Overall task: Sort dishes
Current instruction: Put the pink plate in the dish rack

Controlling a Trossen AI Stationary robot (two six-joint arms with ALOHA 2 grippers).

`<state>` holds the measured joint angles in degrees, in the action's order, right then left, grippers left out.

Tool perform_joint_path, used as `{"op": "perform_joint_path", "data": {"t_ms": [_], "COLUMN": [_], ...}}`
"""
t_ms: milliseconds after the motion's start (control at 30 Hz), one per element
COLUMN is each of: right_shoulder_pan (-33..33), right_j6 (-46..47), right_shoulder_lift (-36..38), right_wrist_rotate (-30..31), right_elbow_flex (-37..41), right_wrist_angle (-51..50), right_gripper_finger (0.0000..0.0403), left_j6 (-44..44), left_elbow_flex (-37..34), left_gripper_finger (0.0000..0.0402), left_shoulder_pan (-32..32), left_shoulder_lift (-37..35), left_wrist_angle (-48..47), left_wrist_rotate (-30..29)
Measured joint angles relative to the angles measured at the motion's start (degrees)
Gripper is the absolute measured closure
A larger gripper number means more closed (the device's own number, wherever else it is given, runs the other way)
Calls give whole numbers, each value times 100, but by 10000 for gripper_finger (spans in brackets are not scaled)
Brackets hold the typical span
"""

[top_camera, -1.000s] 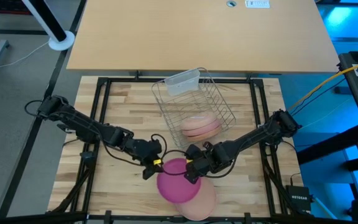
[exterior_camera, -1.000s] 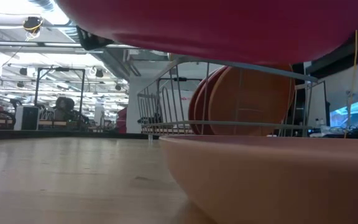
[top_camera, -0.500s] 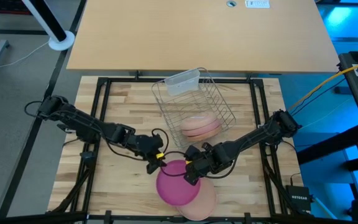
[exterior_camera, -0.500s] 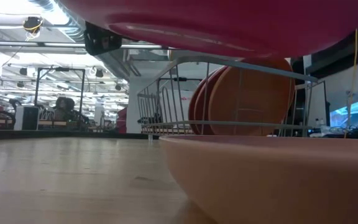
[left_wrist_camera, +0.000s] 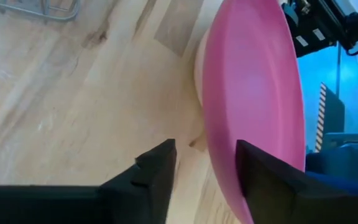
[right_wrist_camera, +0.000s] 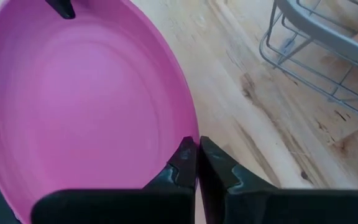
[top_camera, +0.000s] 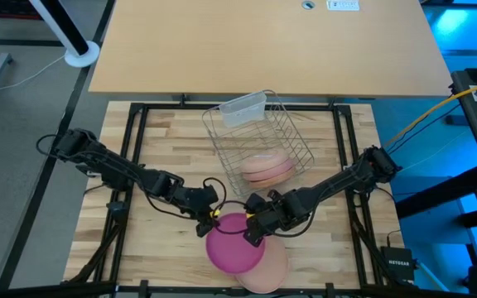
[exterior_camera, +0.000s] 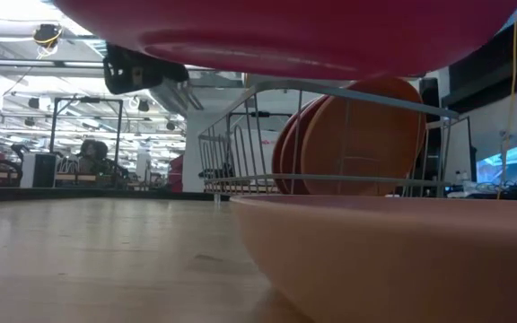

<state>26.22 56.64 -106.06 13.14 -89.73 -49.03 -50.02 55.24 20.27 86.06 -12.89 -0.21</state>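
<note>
A magenta plate [top_camera: 233,250] hangs above a pale peach plate [top_camera: 268,270] that rests on the table near its front edge. My right gripper [top_camera: 253,234] is shut on the magenta plate's rim. My left gripper [top_camera: 213,223] is open at the plate's opposite far-left rim. In the left wrist view its fingers [left_wrist_camera: 157,168] stand on either side of that rim [left_wrist_camera: 211,149]. The wire rack [top_camera: 259,136] holds three more plates [top_camera: 267,168] on edge. My right gripper pinches the magenta plate's rim [right_wrist_camera: 188,134] between its two fingers, on the side toward the table's right. It comes slanting down from the right. The plate is lifted clear of the peach plate [exterior_camera: 393,251], its underside [exterior_camera: 285,27] showing high in the low view. My left gripper straddles the rim; whether a finger touches it, I cannot tell.
A clear plastic tub [top_camera: 243,107] sits at the rack's far end. The rack's wires [exterior_camera: 330,94] stand just behind the peach plate in the low view. Black frame rails [top_camera: 135,149] border the wooden table on the left and right. Bare wood lies left of the plates.
My left gripper has moved toward the table's right and a little down, up to the magenta plate's rim, and it now shows lower in the low view. My right gripper has kept the plate raised in about the same place.
</note>
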Motion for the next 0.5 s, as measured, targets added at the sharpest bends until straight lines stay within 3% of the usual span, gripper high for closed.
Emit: {"op": "perform_joint_path", "data": {"t_ms": [333, 500], "right_shoulder_pan": [0, -4], "right_j6": [51, 57], "right_shoulder_lift": [0, 2], "right_wrist_rotate": [-74, -313], "right_elbow_flex": [-2, -2], "right_wrist_angle": [52, 72], "right_gripper_finger": [399, 396], "left_j6": [-114, -237], "left_elbow_flex": [-2, -7], "left_gripper_finger": [382, 385], "left_shoulder_pan": [-4, 0], "left_shoulder_lift": [-33, -28], "left_wrist_angle": [-79, -63], "left_wrist_rotate": [-39, -35]}}
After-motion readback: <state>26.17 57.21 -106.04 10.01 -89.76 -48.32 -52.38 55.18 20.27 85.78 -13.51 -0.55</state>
